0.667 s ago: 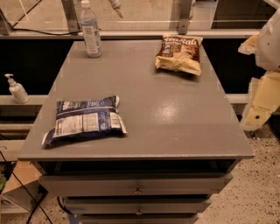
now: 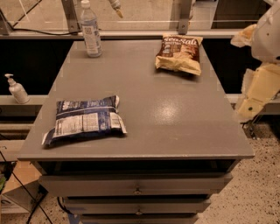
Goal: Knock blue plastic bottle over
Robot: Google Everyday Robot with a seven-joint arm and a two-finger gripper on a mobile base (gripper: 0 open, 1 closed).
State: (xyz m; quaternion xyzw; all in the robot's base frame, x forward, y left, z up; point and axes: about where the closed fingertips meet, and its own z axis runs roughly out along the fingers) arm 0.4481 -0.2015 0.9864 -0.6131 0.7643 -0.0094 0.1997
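The blue plastic bottle [image 2: 90,30] stands upright at the table's far left corner. It is clear and bluish with a white cap and a blue-and-white label. My gripper shows at the right edge of the camera view. It hangs off the table's right side, far from the bottle. My arm's white and cream segments [image 2: 259,74] stand off the table's right side.
A dark blue snack bag [image 2: 84,119] lies front left on the grey table [image 2: 175,118]. A brown chip bag [image 2: 179,53] lies back right. A white pump-dispenser bottle [image 2: 16,89] stands on a ledge to the left. Drawers sit below the tabletop.
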